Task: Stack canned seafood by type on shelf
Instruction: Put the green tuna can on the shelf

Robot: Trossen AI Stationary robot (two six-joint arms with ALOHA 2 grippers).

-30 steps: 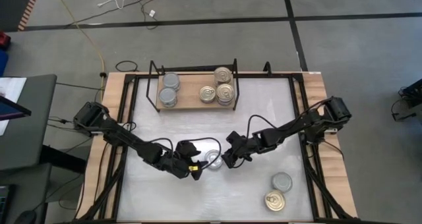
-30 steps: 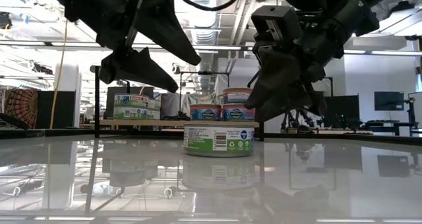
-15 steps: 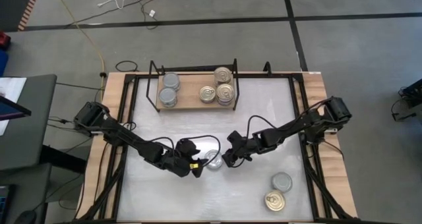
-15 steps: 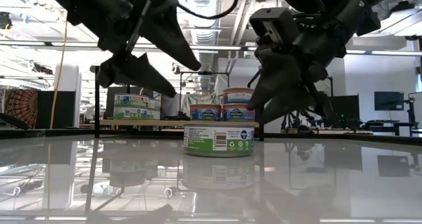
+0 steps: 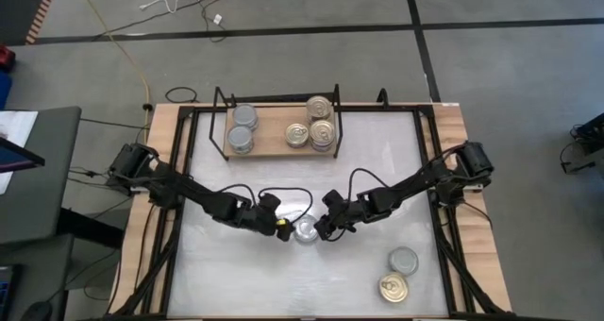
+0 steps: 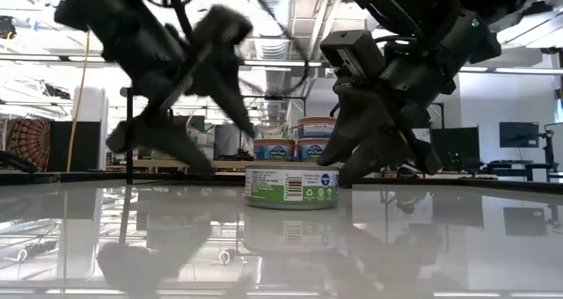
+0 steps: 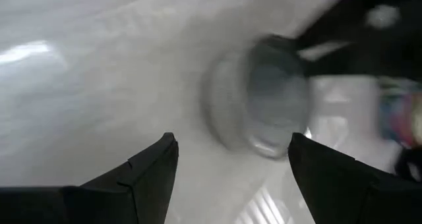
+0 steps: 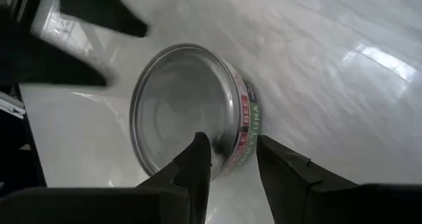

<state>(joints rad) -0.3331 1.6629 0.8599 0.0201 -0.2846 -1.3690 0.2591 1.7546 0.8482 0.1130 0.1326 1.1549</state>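
- The left arm reaches from the table's left edge in toward the middle, stretched low and long.
- The left gripper [image 5: 280, 228] sits near the table's centre, its two dark fingers [image 7: 148, 168] spread well apart, nothing between them.
- The right arm comes in from the right edge, bent at the elbow.
- The right gripper [image 5: 323, 228] faces the left one, its fingers [image 8: 198, 159] parted by a narrow gap, holding nothing.

Silver-topped tin [image 8: 188, 109] on white table [image 8: 330, 85], right pincer [image 8: 234, 161] open above its rim
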